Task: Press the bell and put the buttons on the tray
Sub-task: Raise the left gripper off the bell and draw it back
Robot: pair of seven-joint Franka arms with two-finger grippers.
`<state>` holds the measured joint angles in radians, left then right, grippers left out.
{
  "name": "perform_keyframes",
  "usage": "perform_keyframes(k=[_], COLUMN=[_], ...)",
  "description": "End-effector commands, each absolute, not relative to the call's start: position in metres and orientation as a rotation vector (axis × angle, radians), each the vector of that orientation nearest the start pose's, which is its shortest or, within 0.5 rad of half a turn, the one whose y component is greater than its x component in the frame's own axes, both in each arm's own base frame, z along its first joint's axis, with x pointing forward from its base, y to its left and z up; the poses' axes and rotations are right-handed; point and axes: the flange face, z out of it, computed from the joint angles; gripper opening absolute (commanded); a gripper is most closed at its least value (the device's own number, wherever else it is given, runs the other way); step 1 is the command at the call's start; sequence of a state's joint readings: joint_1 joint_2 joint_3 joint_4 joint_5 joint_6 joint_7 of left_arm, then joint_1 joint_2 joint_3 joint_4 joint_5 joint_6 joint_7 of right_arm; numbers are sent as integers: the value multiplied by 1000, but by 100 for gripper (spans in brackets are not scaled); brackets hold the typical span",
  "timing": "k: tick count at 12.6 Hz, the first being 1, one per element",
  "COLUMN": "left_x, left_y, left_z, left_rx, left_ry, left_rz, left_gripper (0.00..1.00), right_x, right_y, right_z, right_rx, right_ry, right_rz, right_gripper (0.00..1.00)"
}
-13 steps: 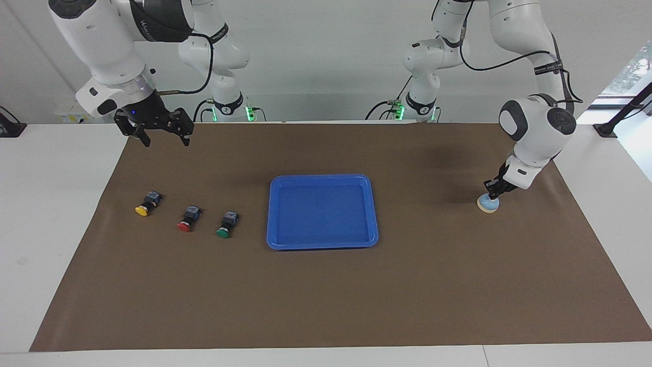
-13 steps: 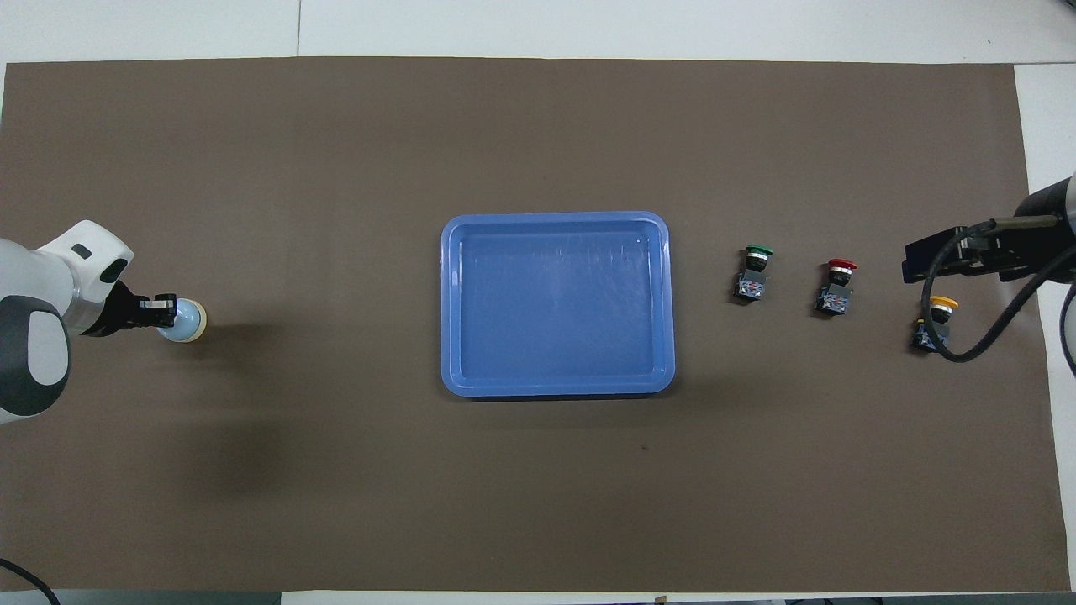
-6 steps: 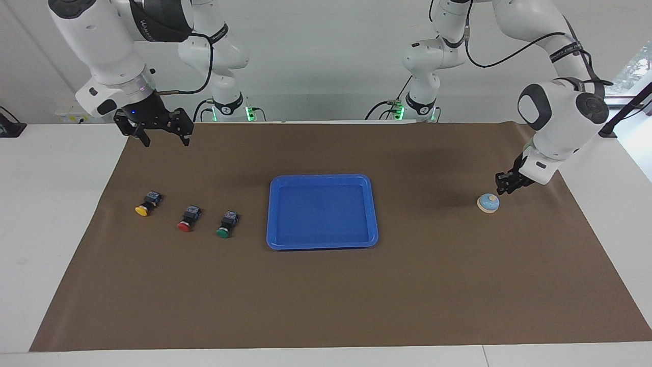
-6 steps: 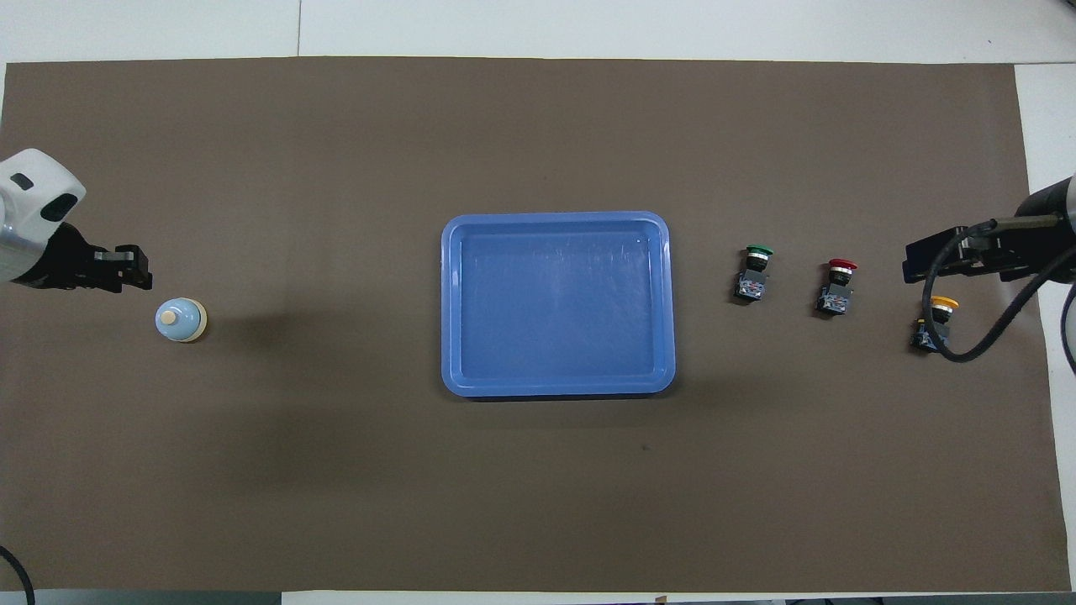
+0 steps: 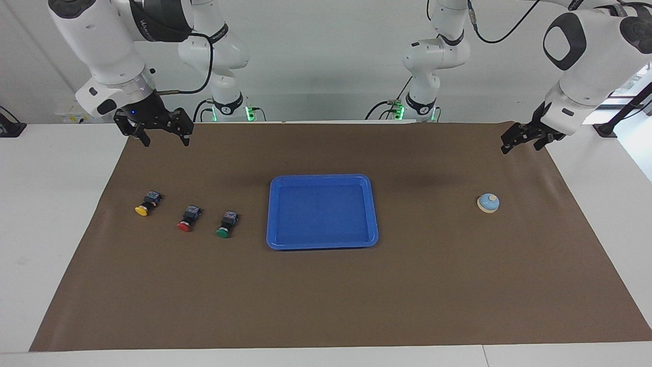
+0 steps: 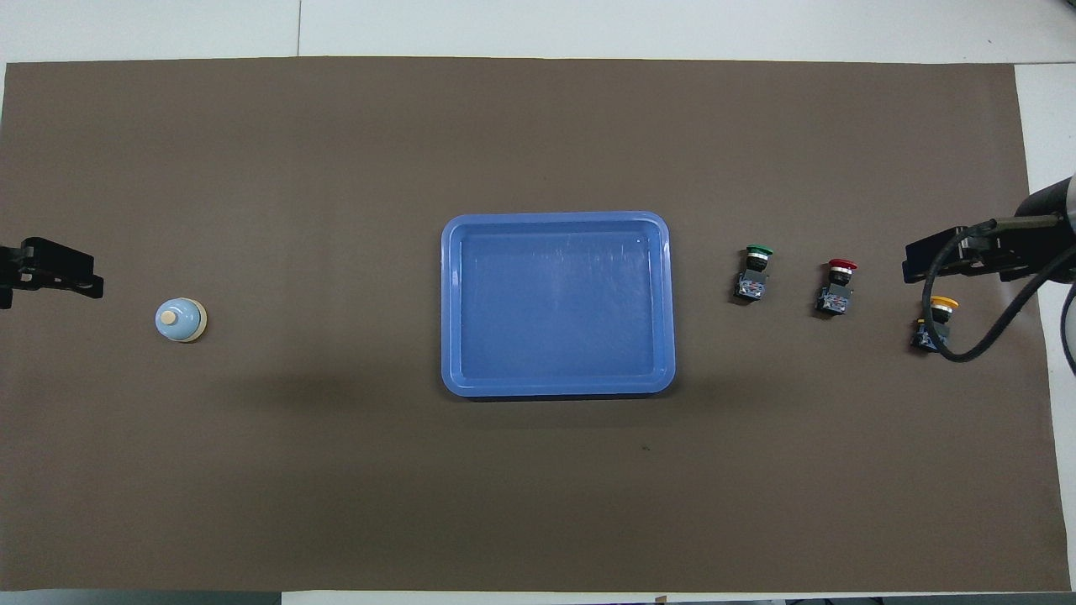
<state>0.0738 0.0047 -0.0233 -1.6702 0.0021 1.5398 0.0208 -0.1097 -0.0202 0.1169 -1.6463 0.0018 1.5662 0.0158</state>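
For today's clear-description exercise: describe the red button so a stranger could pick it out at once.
Start at the blue tray in the middle of the brown mat. Toward the right arm's end of the table, three push-buttons lie in a row. The red button is the middle one, between the green button and the yellow button.

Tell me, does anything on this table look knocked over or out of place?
Only mildly: the three push-button switches, yellow-capped, red-capped and green-capped, lie tipped on their sides on the brown mat. The shallow blue plastic tray holds nothing.
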Motion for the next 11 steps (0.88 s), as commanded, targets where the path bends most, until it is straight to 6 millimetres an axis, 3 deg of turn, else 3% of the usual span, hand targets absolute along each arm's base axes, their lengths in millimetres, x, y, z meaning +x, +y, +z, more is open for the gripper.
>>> perform_keyframes(k=[1, 8, 11], left_x=[543, 541, 541], left_y=[8, -14, -13], left_z=[573, 568, 572], left_rx=[-3126, -3119, -3138], left_ry=[-15, 50, 41], left_rz=[281, 312, 314], left_gripper=[100, 100, 100], right_x=[540, 540, 540], right_y=[3, 3, 3], right_z=[603, 603, 603], right_rx=[-3151, -3151, -3151], right_ry=[29, 32, 32], right_rz=[109, 109, 109], right_gripper=[100, 100, 100])
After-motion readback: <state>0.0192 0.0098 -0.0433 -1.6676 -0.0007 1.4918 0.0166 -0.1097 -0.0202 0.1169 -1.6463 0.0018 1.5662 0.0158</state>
